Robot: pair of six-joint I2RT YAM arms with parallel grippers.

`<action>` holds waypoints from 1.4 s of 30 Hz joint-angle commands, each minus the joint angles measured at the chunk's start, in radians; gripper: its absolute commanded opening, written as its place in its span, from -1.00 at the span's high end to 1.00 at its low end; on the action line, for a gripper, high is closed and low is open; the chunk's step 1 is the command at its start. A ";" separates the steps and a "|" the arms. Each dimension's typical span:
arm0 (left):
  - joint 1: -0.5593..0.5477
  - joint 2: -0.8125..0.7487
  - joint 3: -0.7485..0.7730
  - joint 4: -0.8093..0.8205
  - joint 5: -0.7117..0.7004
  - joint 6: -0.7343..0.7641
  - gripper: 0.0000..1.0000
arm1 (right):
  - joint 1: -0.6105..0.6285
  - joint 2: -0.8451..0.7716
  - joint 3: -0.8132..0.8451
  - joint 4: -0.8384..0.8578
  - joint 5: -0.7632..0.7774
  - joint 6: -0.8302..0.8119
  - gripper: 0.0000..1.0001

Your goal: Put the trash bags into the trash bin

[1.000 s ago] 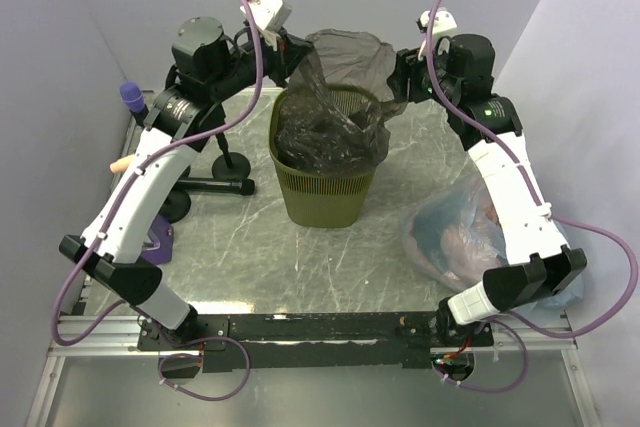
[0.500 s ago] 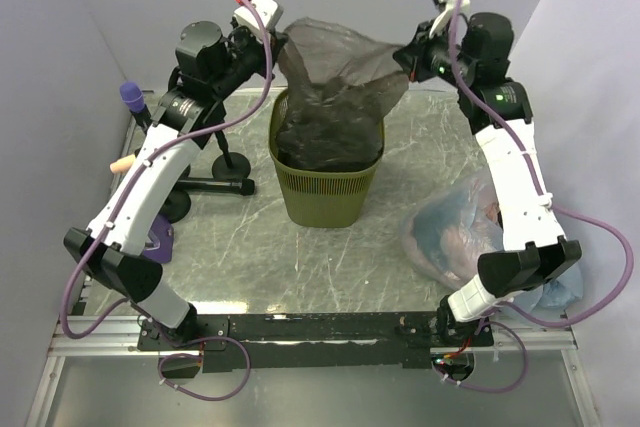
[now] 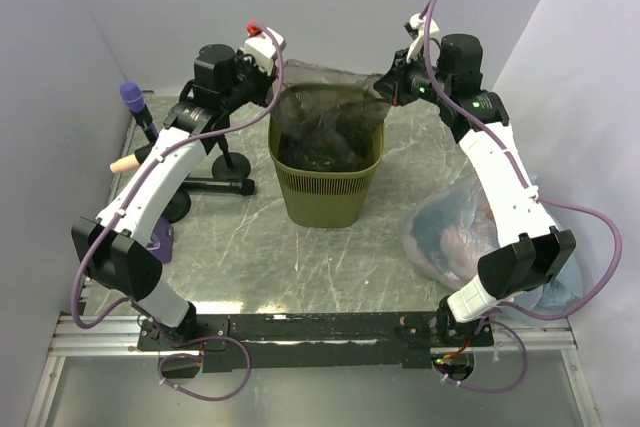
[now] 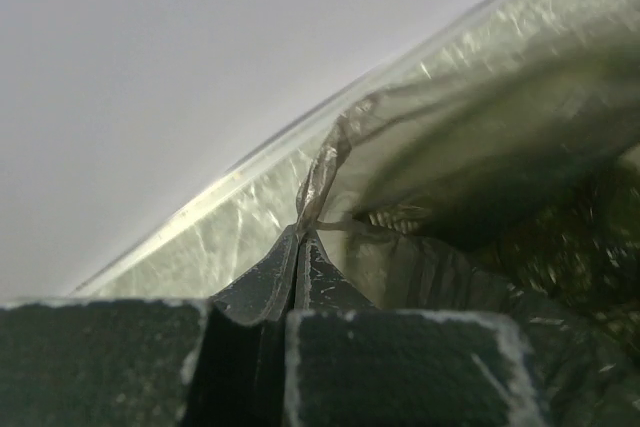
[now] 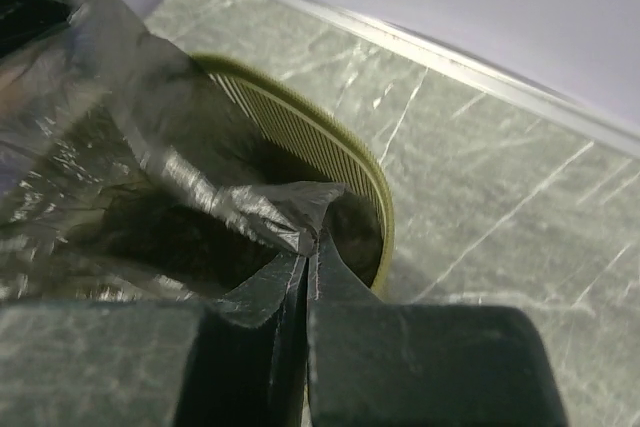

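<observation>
L gripper (image 4: pixel 298 239) & R gripper (image 5: pixel 310 244) each pinch trash bag (image 3: pixel 330 122) edge, bag hanging inside olive trash bin (image 3: pixel 325 197).

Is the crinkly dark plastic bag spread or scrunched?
Spread open: left gripper and right gripper stretch the dark bag across the olive-green slatted bin.

Two white-and-black arms, looped in purple cable.
The left arm (image 3: pixel 150 182) and right arm (image 3: pixel 505 172) wear white shells over black joints, each with a purple cable (image 3: pixel 72 287) and a white wrist camera housing (image 3: pixel 266 47); the left gripper (image 4: pixel 300 242) and right gripper (image 5: pixel 310 247) have dark tapered fingers.
</observation>
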 commanded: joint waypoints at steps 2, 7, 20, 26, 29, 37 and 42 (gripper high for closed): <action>0.006 -0.051 -0.026 0.014 0.027 0.003 0.99 | -0.001 -0.021 -0.015 0.023 0.000 -0.016 1.00; 0.029 0.001 0.048 -0.017 0.022 0.014 0.99 | -0.026 -0.002 0.015 0.015 -0.017 -0.017 0.93; 0.108 0.248 0.296 -0.161 0.149 -0.063 0.99 | -0.082 0.231 0.144 0.025 -0.174 0.062 1.00; 0.115 0.293 0.302 -0.233 0.189 -0.078 0.99 | -0.097 0.278 0.137 0.023 -0.195 0.108 1.00; 0.124 0.304 0.306 -0.288 0.223 -0.088 0.99 | -0.117 0.275 0.100 0.023 -0.201 0.131 1.00; 0.162 0.184 0.178 -0.293 0.249 -0.115 0.99 | -0.172 0.188 -0.032 0.015 -0.234 0.197 1.00; 0.184 0.091 0.045 -0.271 0.275 -0.137 0.99 | -0.185 0.119 -0.161 0.018 -0.258 0.227 1.00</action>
